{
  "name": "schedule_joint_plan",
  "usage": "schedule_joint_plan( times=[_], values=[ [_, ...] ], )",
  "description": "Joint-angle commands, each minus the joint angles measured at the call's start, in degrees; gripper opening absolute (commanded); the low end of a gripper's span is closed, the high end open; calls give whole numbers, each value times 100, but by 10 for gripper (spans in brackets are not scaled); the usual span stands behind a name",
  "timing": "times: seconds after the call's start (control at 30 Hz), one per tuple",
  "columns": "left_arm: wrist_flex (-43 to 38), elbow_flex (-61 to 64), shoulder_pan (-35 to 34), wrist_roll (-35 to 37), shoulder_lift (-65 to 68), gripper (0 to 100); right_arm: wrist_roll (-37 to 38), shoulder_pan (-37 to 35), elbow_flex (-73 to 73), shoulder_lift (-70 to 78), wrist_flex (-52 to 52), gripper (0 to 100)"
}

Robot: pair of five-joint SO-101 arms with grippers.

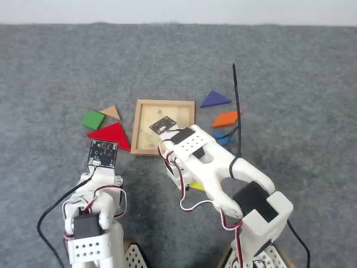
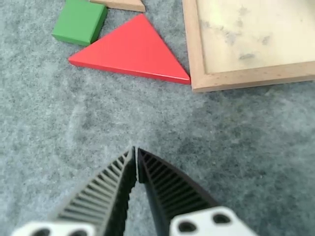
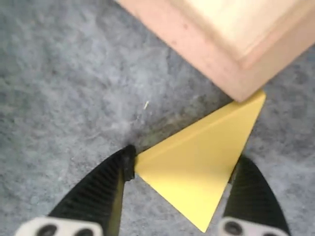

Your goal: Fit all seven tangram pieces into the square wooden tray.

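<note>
Tray (image 1: 136,129) sits mid-table on grey carpet (image 1: 290,67); the part of its floor that shows is bare wood.

Yellow triangle (image 3: 206,147) lies just off the tray's near corner, on the right arm's side, one tip at or touching that corner. Right gripper (image 3: 186,162) is closing on it: one finger (image 3: 106,189) is on a corner and the other is against the opposite edge. Can't tell whether the piece is lifted.

On the left arm's side of the tray:
- Red triangle (image 1: 111,135), just beside the rim.
- Green square (image 1: 93,119) and tan triangle (image 1: 111,112), next to it, farther from the arms.

On the right arm's side of the tray:
- Purple triangle (image 1: 215,99).
- Orange parallelogram (image 1: 226,118).
- Blue piece (image 1: 223,138), partly hidden behind the arm.

Left gripper (image 2: 136,150) hangs over carpet near the tray's near corner, short of the red triangle. Its fingers are pressed together and hold nothing.
</note>
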Motion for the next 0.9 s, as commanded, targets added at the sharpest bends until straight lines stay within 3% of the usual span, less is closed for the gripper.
schedule_joint_plan(
  times=[0.0, 0.73, 0.87],
  values=[
    [26, -92, -53, -44, -97, 12, -62, 66, 211, 22, -101, 184],
    [26, -92, -53, -53, -97, 12, -62, 84, 211, -40, -57, 179],
    [26, -92, -53, -53, -97, 12, -35, 66, 202, -48, -57, 133]
  ],
)
